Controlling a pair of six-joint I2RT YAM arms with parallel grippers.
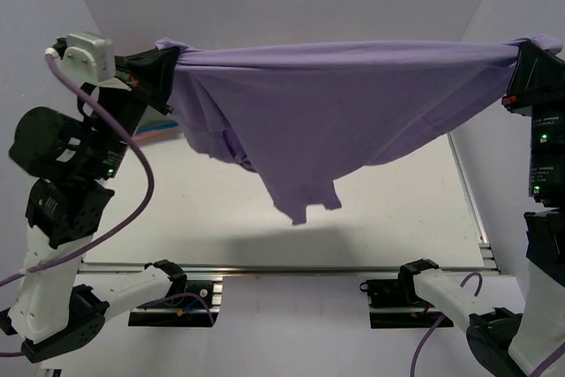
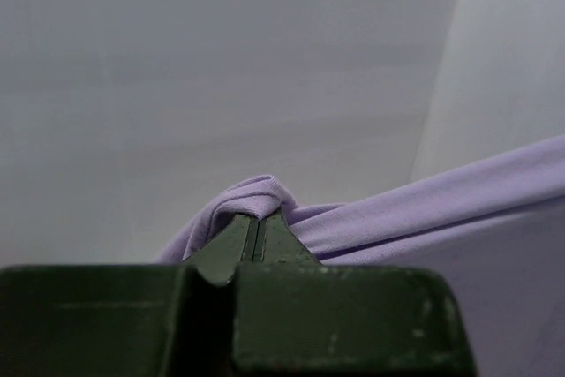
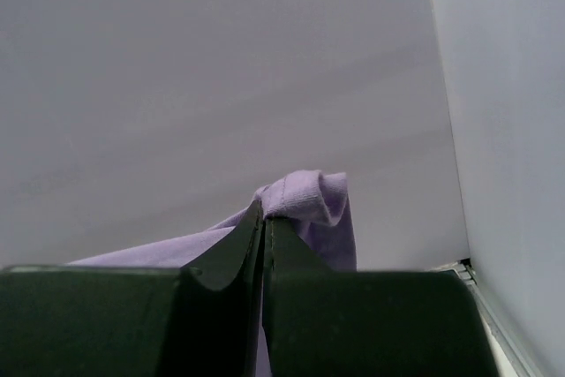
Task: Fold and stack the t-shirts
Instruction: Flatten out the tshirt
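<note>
The lavender-purple t-shirt (image 1: 335,103) hangs stretched in the air between my two grippers, sagging to a point above the middle of the table. My left gripper (image 1: 168,66) is shut on its left corner, seen as a bunched fold (image 2: 252,200) over the left gripper's fingertips (image 2: 256,222). My right gripper (image 1: 521,55) is shut on its right corner, a rolled bit of cloth (image 3: 305,193) above the right gripper's tips (image 3: 265,218). A sliver of folded shirts, pink and blue (image 1: 159,132), shows at the far left behind the left arm. The olive-grey shirt is hidden.
The white table (image 1: 388,218) lies below the hanging shirt, with its metal front rail (image 1: 291,268) near the arm bases. White walls close in at the back and both sides. A purple cable (image 1: 132,156) loops beside the left arm.
</note>
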